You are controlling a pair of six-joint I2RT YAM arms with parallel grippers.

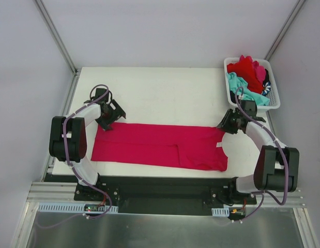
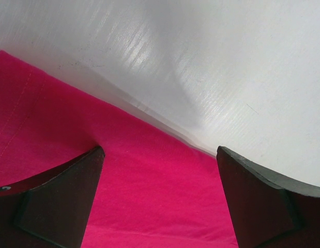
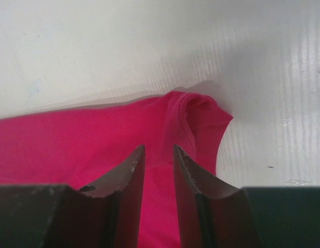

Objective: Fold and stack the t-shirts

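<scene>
The pink shirt [image 1: 160, 146] lies flat on the desk [image 1: 165, 98] as a long band running 9 to 3 o'clock across the near half. Its 6 o'clock edge sits close to the desk's near edge, and bare desk stretches beyond it toward 12. At the desk's 2 o'clock corner a basket [image 1: 274, 88] holds a red shirt [image 1: 246, 67] and a teal shirt [image 1: 247, 94] heaped together; a dark one under them is hard to make out. The left tool [image 2: 160, 150] hangs over the pink shirt's 10 o'clock corner, fingers wide, its arm bent at the elbow. The right tool [image 3: 157, 147] is at the 2 o'clock corner, where the cloth is slightly bunched, fingers narrow with a thin gap. Whether it nips the cloth I cannot tell.
</scene>
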